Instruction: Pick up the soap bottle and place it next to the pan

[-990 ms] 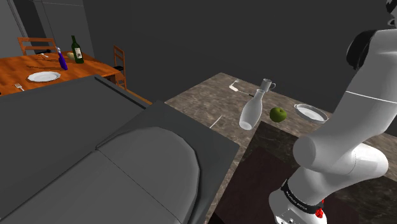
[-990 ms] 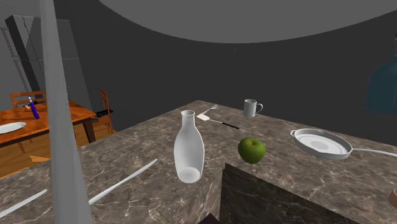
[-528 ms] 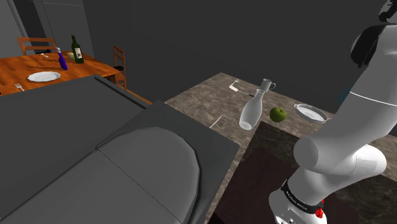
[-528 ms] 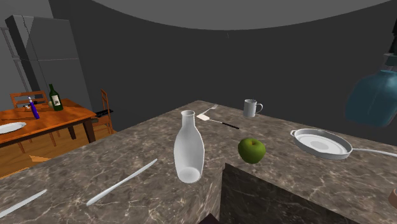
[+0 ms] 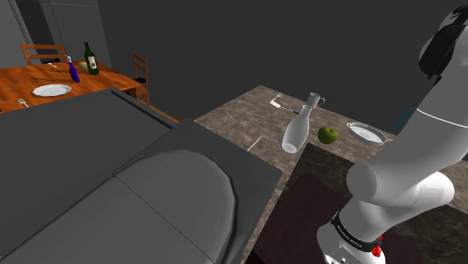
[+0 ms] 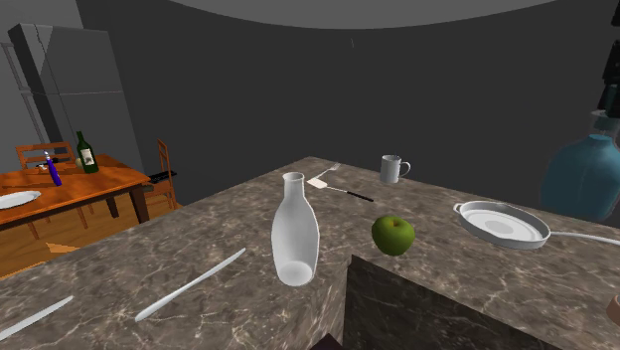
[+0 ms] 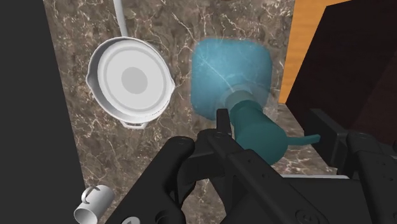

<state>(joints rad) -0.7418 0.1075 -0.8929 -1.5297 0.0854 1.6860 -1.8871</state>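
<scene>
two black fingers of the claw (image 7: 257,137) sit clamped on the teal pump neck of the soap bottle (image 7: 229,73), one on each side. the bottle's see-through blue body hangs beyond them toward the marble tabletop (image 7: 76,146). in the second exterior view the bottle is upright under the claw, over the tabletop's far right edge. whether its base touches the marble i cannot tell.

close past the bottle the marble ends and orange floor (image 7: 302,44) shows beyond the edge. on the bottle's other side is the white pan (image 7: 130,79), just beside it, with a narrow strip of bare marble between the two. in the second exterior view the pan's thin handle runs along the tabletop toward its right edge, in front of the bottle.

bare marble lies between the pan and a green apple (image 6: 392,235), which sits beside the edge of a dark inset panel (image 6: 447,308). a grey mug (image 6: 393,168) stands near the far edge, well apart from the bottle. a spatula (image 6: 333,185) lies by the far corner. a white vase (image 6: 295,231) stands toward the middle, next to the inset's corner. a long knife (image 6: 189,284) lies flat on the open marble near the tabletop's left edge.
</scene>
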